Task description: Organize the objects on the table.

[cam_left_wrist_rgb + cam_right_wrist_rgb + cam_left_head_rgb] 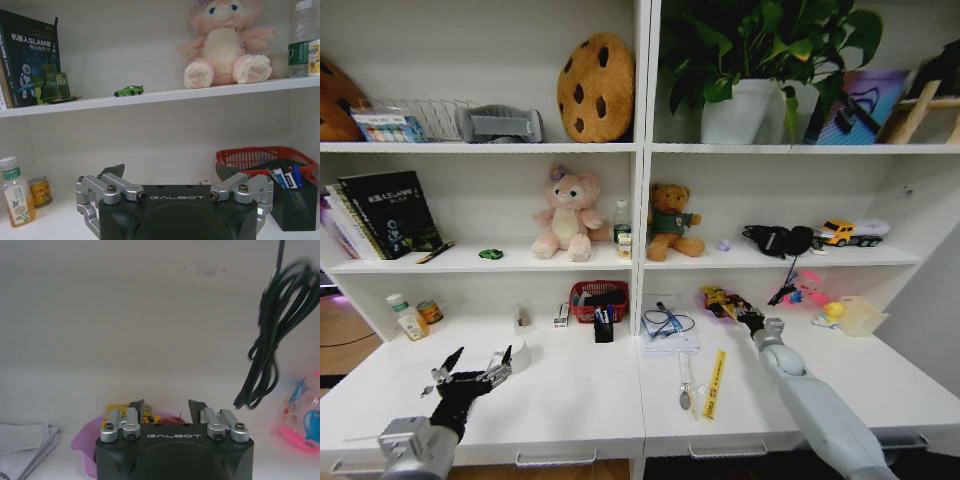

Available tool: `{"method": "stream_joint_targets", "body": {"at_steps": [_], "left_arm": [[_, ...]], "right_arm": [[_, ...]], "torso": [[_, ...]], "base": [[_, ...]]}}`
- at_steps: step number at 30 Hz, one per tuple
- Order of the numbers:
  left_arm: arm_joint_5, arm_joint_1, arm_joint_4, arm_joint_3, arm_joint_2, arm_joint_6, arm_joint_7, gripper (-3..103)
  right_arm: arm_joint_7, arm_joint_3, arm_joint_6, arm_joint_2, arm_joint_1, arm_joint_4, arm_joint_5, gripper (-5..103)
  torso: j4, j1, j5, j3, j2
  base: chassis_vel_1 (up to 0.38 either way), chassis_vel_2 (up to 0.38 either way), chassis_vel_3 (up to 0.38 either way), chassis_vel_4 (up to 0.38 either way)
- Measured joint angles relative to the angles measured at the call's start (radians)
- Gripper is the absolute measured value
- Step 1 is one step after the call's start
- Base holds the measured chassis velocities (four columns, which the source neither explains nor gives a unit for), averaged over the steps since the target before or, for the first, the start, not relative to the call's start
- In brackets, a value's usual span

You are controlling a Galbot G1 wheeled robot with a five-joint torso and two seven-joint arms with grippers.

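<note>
From the head camera you see both arms over the white counter: the left gripper hovers near the front left, fingers spread wide and holding nothing, and the right gripper reaches deep toward the back wall at a yellow and pink packet. Your right wrist camera adds what the head view hides: the right fingers stand partly apart just above that packet, with a black cable hanging nearby. Your left wrist camera picks out the tiny green toy car on the shelf beside the pink plush toy. A red basket sits behind a black pen holder with blue and black pens. Open counter lies ahead of the left gripper; a yellow ruler and papers lie near the middle.
</note>
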Motion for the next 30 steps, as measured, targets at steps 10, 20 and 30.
{"method": "stream_joint_targets", "body": {"at_steps": [10,20,30], "left_arm": [[0.0,0.0,0.0,0.0,0.0,0.0,0.0,100],[0.0,0.0,0.0,0.0,0.0,0.0,0.0,100],[0.0,0.0,0.0,0.0,0.0,0.0,0.0,100]], "right_arm": [[0.095,0.302,0.099,-0.007,-0.462,0.41,-0.063,87],[0.109,0.522,0.116,0.133,-0.955,0.828,-0.054,100],[0.125,0.494,0.118,0.213,-1.106,0.978,-0.092,100]], "torso": [[0.0001,0.0,0.0002,0.0,0.0],[0.0004,0.0,-0.0002,0.0,0.0],[0.0002,0.0,0.0,0.0,0.0]], "base": [[0.0,0.0,0.0,0.0],[0.0,0.0,0.0,0.0],[0.0,0.0,0.0,0.0]]}}
